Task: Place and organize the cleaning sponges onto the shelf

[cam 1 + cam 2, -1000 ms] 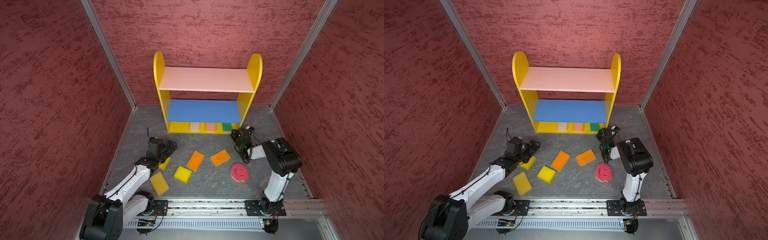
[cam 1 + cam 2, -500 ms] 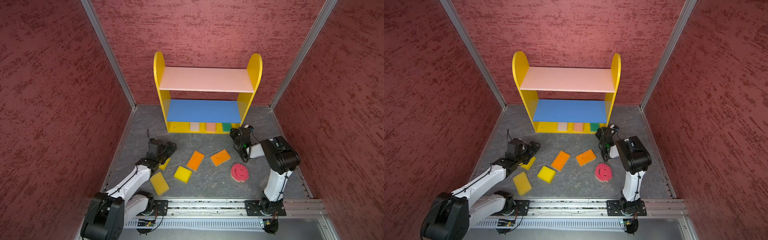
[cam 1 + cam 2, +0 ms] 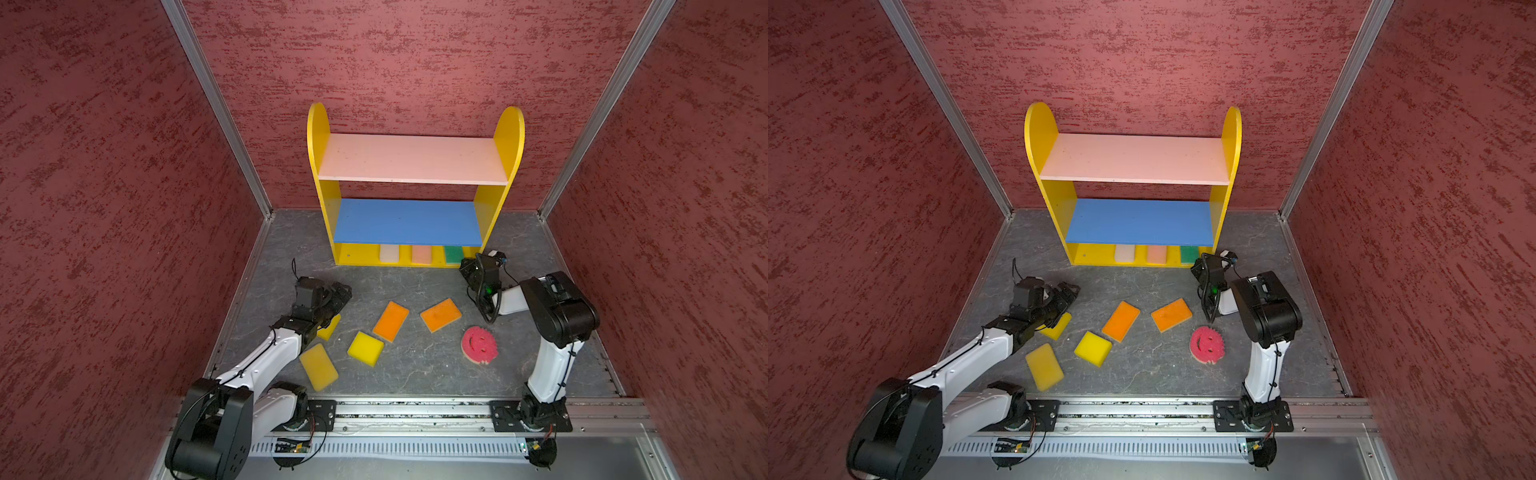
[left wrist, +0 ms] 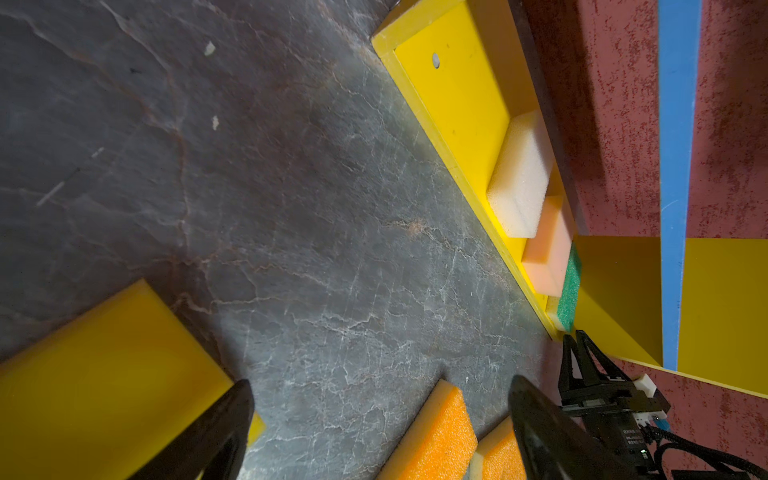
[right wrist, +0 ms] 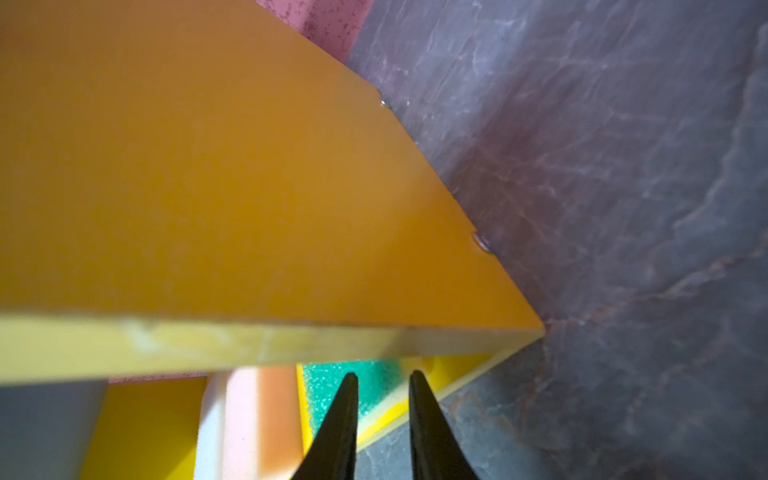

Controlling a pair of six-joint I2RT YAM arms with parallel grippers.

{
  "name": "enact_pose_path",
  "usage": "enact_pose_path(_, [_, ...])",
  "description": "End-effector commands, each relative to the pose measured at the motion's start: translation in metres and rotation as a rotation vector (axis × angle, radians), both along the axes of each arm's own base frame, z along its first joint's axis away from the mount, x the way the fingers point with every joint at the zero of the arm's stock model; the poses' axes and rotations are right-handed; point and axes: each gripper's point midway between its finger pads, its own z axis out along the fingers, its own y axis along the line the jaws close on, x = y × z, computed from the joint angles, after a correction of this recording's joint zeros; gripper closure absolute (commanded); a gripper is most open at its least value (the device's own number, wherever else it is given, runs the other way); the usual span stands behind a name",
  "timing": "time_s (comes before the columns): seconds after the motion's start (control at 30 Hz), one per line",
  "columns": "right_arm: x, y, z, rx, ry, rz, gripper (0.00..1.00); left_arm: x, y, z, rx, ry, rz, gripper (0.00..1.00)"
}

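Progress stood at 3 of 9: on the shelf (image 3: 411,158) the cream sponge (image 3: 389,253), peach sponge (image 3: 421,254) and green sponge (image 3: 453,254) sat side by side on the bottom board, toward its right end, while the pink and blue boards above were bare. 6 lay loose on the bench (image 3: 415,374): a half-covered yellow sponge (image 3: 331,326) near the left edge, a long yellow sponge (image 3: 319,366) toward the front edge, a square yellow sponge (image 3: 365,348), 2 orange sponges (image 3: 391,321) (image 3: 441,314) near the middle, and the pink smiley sponge (image 3: 479,345) toward the right edge.

The left claw (image 3: 340,293) gaped wide and empty over the half-covered yellow sponge. The right claw (image 5: 383,376) was at the shelf's front right corner, jaws a narrow gap apart with nothing between them, tips toward the green sponge; contact could not be told.

The blue board hid the rear of the bottom board, and the left arm hid much of 1 yellow sponge
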Motion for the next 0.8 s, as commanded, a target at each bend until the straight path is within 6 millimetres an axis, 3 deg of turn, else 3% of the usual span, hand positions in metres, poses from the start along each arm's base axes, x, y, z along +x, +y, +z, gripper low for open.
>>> enact_pose_path(0.0, [0.006, -0.009, 0.011, -0.022, -0.010, -0.042, 0.76, 0.001, 0.000, -0.004, -0.015, 0.003, -0.002, 0.05])
enact_pose_path(0.47, [0.020, -0.007, 0.017, -0.046, -0.031, -0.039, 0.77, 0.003, -0.001, -0.006, -0.021, 0.009, -0.002, 0.05])
enact_pose_path(0.77, [0.020, -0.005, 0.009, -0.046, -0.010, -0.032, 0.79, 0.005, -0.001, -0.009, -0.024, 0.016, -0.004, 0.05])
